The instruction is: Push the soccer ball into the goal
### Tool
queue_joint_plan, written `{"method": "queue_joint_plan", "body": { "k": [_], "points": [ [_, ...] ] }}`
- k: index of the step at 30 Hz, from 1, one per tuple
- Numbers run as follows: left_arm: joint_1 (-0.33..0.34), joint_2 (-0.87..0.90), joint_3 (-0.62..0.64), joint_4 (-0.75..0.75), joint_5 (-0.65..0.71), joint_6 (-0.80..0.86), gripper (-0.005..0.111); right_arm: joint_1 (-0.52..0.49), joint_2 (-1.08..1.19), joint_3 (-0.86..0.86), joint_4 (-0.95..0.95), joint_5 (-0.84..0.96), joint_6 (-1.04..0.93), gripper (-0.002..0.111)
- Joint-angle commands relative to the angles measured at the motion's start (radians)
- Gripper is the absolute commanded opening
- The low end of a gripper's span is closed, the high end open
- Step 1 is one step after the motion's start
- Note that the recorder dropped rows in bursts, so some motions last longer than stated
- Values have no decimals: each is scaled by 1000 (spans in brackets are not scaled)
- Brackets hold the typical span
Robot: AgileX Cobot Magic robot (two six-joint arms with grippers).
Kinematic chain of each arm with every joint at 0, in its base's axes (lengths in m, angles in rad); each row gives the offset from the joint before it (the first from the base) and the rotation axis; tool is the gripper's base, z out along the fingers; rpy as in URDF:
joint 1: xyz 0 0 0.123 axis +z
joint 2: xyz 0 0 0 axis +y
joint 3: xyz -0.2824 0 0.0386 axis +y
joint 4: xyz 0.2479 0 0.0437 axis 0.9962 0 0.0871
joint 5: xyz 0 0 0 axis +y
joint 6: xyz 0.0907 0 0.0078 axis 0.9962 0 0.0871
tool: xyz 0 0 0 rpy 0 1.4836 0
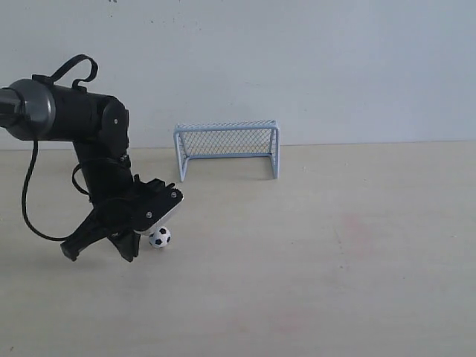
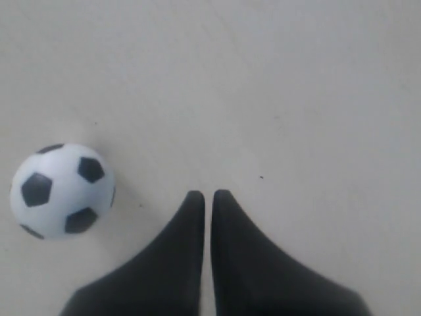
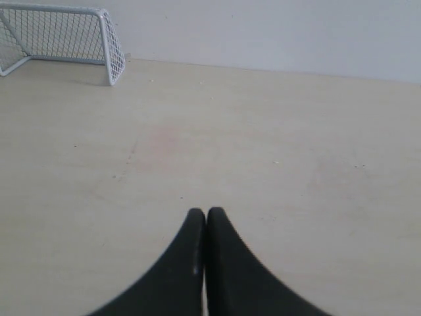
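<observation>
White with black patches, one soccer ball (image 1: 159, 237) was seen on the tabletop's left half, midway between the near and far edges. It lay just beside the left gripper (image 2: 208, 196), off to one side of the nearly closed fingers, apparently untouched. One goal (image 1: 227, 148) stood at the far edge, beyond the ball and slightly rightward. The right gripper (image 3: 206, 212), fingers pressed together, was placed well apart from the ball, so the left was judged nearer.
</observation>
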Motion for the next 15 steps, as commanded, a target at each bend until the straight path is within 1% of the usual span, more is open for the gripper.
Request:
{"method": "queue_joint_plan", "body": {
  "k": [1, 3, 4, 6, 7, 8, 9, 10, 11, 12, 15],
  "points": [
    [-10, 32, 1, -2, -79, -8, 4, 1, -5, -1, 2, -4, -2, 0],
    [-10, 51, -29, -52, -248, 0, 4, 1, -5, -1, 2, -4, -2, 0],
    [-10, 65, -59, -121, -347, 27, 4, 1, -5, -1, 2, -4, -2, 0],
    [-12, 94, -161, -302, -618, 59, 4, 1, -5, -1, 2, -4, -2, 0],
    [-13, 94, -227, -370, -667, 44, 4, 1, -5, -1, 2, -4, -2, 0],
    [-13, 85, -291, -435, -647, -5, 4, 1, -5, -1, 2, -4, -2, 0],
    [-5, 69, -348, -471, -551, -39, 4, 1, -5, -1, 2, -4, -2, 0],
    [2, 58, -382, -468, -423, -39, 4, 1, -5, -1, 2, -4, -2, 0],
    [12, 43, -409, -423, -314, -39, 4, 1, -5, -1, 2, -4, -2, 0],
    [15, 27, -418, -355, -236, -61, 4, 1, -5, -1, 2, -4, -2, 0],
    [15, -21, -410, -154, -116, -230, 4, 1, -5, -1, 2, -4, -2, 0]
  ]
}}
